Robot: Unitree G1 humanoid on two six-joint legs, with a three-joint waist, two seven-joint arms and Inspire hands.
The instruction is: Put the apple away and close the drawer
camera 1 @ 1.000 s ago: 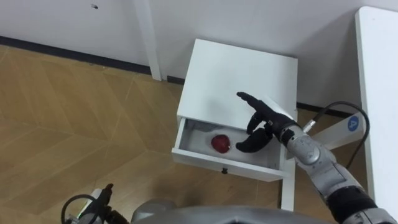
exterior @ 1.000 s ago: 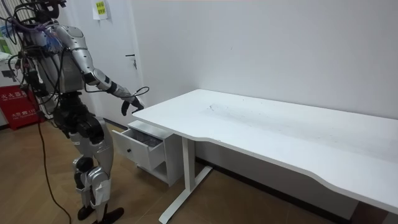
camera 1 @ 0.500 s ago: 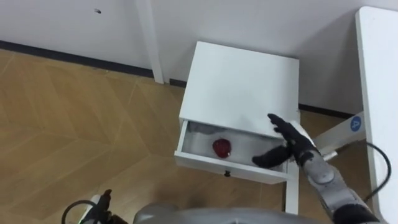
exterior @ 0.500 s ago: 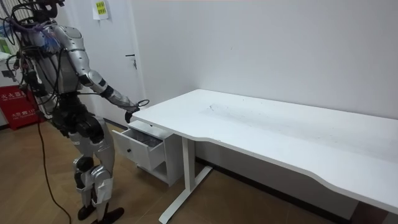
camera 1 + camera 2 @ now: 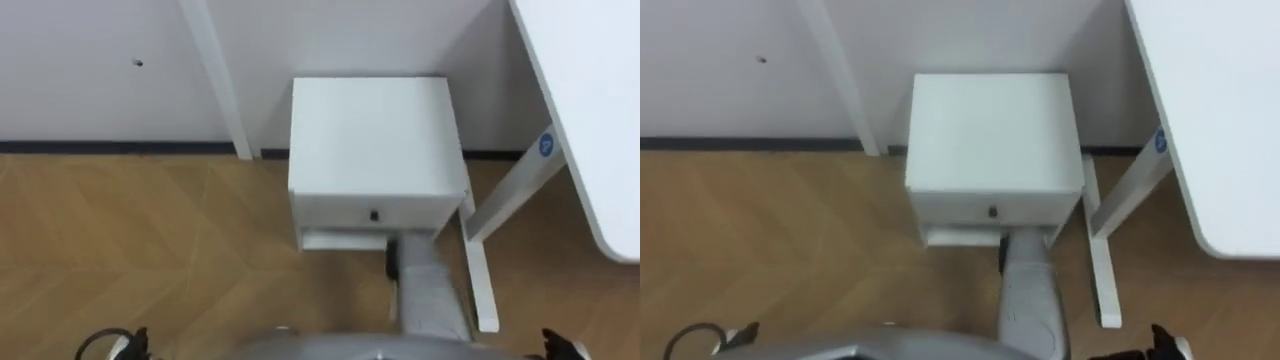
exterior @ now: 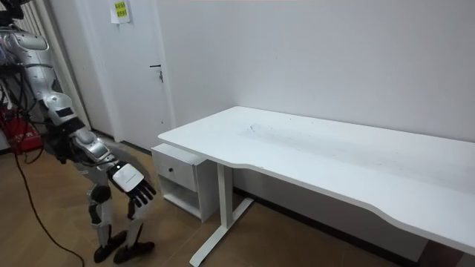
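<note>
beside the desk (image 5: pixel 590 100) leg, the drawer (image 5: pixel 372 213) sits flush and closed in the white cabinet (image 5: pixel 370 135). the robot stands back from it, right hand (image 6: pixel 128 180) hanging low before its legs, fingers spread, holding nothing. left hand (image 5: pixel 135 342) at the eye view's lower-left edge; its state i cannot tell.

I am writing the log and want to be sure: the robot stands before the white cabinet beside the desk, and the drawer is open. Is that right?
Not quite: the drawer is shut, flush with the cabinet beside the desk, as the left eye view shows. The robot does stand before it.
</note>
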